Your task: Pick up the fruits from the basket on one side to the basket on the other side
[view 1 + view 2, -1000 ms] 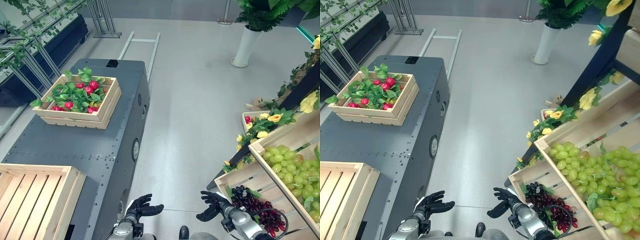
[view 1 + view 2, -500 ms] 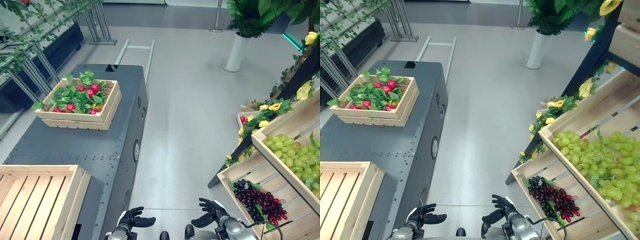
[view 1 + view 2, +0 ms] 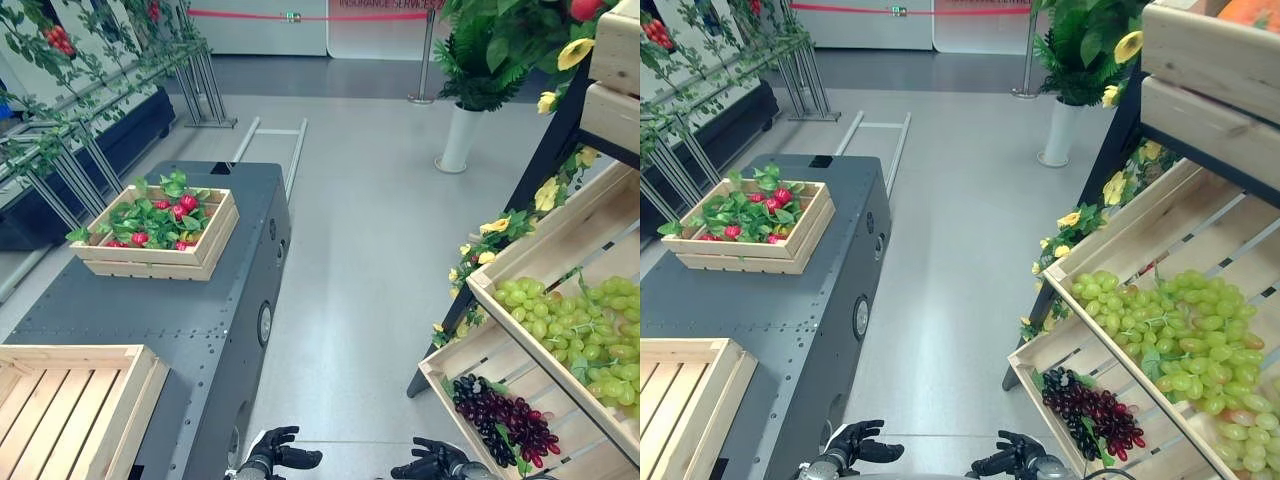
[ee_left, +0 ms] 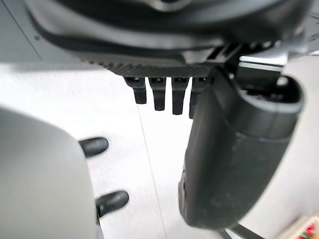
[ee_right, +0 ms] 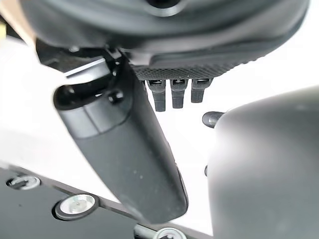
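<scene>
- The dark grey tabletop point(image 3: 150, 310) runs up the left side of the head views and serves as the landmark here.
- On the far end of the tabletop sits a wooden crate point(image 3: 160, 232) filled with green leaves and red fruits point(image 3: 181, 208).
- On the near end of the tabletop, at its left corner, stands an empty wooden crate point(image 3: 70, 405) with a slatted bottom.
- To the right of the tabletop, across a strip of grey floor point(image 3: 370, 260), a tilted wooden shelf point(image 3: 560, 235) carries a heap of green grapes point(image 3: 565, 320).
- One tier lower on that stand, a slatted crate point(image 3: 500, 365) holds a bunch of dark purple grapes point(image 3: 500, 418).
- Yellow flowers point(image 3: 490, 235) with leaves trail along the stand's edge facing the tabletop.
- Beyond the far end of the tabletop and to its right, a white vase point(image 3: 458, 138) with a leafy plant stands on the floor.
- The left hand point(image 3: 275, 455) hovers over the floor just off the tabletop's near right corner, fingers loosely spread, holding nothing.
- The right hand point(image 3: 432, 462) hangs farther right of the tabletop, near the purple grapes, fingers relaxed and empty; it touches no fruit.
</scene>
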Robot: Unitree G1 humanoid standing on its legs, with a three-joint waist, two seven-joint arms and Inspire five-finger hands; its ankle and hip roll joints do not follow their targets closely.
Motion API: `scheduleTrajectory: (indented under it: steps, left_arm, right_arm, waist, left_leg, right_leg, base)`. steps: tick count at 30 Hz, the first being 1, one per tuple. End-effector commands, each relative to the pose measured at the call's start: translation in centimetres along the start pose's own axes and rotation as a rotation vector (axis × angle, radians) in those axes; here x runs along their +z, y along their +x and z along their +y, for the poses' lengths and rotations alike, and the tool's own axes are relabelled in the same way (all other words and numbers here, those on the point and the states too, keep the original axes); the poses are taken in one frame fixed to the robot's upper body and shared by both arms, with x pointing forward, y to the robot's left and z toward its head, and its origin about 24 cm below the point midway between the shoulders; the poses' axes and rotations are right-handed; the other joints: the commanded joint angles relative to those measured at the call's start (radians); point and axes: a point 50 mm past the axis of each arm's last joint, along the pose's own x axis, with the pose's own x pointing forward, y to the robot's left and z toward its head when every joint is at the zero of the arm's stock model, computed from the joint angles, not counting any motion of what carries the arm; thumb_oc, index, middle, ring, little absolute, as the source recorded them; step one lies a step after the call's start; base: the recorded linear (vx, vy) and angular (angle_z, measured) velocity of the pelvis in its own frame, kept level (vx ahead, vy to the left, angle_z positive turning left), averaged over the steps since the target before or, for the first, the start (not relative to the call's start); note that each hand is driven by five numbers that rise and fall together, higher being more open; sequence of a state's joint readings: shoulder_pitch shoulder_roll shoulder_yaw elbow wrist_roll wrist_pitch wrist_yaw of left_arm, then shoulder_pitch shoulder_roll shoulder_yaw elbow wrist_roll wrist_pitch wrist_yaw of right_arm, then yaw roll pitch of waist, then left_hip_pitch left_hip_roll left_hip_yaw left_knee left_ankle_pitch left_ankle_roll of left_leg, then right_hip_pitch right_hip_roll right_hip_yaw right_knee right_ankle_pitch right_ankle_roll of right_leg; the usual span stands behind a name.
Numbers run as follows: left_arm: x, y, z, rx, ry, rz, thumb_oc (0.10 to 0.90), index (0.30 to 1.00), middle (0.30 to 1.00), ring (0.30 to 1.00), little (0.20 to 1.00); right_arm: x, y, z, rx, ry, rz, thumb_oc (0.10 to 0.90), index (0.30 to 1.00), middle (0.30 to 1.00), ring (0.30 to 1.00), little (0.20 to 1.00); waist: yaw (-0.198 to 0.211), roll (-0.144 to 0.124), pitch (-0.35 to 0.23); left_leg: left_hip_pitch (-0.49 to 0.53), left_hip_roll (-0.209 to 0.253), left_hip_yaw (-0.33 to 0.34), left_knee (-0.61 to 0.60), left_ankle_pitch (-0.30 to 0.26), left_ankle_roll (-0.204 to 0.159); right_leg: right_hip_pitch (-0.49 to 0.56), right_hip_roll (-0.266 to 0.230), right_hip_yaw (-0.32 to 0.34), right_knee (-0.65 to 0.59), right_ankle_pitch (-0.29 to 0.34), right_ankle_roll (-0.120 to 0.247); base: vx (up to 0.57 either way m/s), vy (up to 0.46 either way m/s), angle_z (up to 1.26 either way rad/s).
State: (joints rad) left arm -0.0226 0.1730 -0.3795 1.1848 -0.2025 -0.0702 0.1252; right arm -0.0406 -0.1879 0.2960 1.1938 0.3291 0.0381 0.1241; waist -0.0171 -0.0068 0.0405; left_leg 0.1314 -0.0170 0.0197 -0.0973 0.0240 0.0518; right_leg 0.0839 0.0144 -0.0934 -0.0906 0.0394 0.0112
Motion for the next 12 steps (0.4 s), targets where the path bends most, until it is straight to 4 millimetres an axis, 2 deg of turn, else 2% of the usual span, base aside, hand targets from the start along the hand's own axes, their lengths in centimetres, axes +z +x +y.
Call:
scheduleTrajectory:
  steps: [1, 12]
  left_arm:
    - [-0.04, 0.25, 0.22, 0.032, 0.051, 0.047, 0.800, 0.900, 0.900, 0.900, 0.900]
    - [-0.49, 0.14, -0.07, 0.012, 0.043, 0.051, 0.800, 0.900, 0.900, 0.900, 0.900]
  right_arm:
    - [-0.72, 0.10, 0.32, 0.040, 0.015, 0.058, 0.800, 0.900, 0.900, 0.900, 0.900]
    - [-0.76, 0.19, 0.74, 0.042, 0.005, 0.062, 0.800, 0.900, 0.900, 0.900, 0.900]
  waist:
    - [-0.001, -0.009, 0.002]
    - [0.008, -0.012, -0.002]
  left_leg:
    - [0.001, -0.061, 0.001, 0.010, -0.078, 0.012]
    - [0.010, -0.058, 0.000, 0.010, -0.078, 0.011]
  right_leg:
    - [0.044, 0.022, 0.042, 0.003, -0.044, 0.003]
    - [0.058, 0.022, 0.025, 0.003, -0.051, -0.001]
  base:
    - [0.00, 0.000, 0.00]
    - [0.03, -0.020, 0.02]
